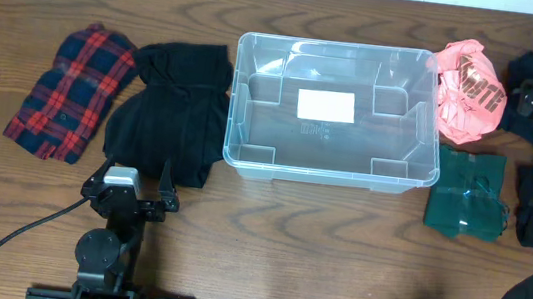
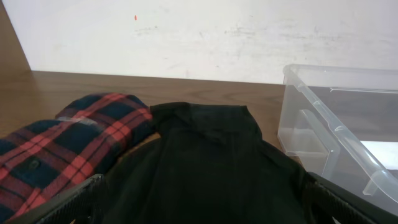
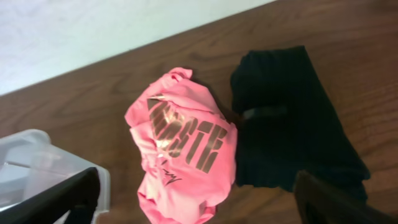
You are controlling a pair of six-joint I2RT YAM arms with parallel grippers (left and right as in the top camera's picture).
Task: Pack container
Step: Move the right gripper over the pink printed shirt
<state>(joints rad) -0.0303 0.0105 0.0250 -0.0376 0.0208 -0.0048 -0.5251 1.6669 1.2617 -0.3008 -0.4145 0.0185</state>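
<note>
While it sits open, the container (image 1: 330, 167) is clear with a white label.

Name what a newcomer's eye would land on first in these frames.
The clear container sits empty in the middle of the table, with only a white label on its base. By its far right corner, a crumpled pink garment with lettering is the brightest thing in view. On the left, a red plaid shirt lies beside a black garment.
</note>
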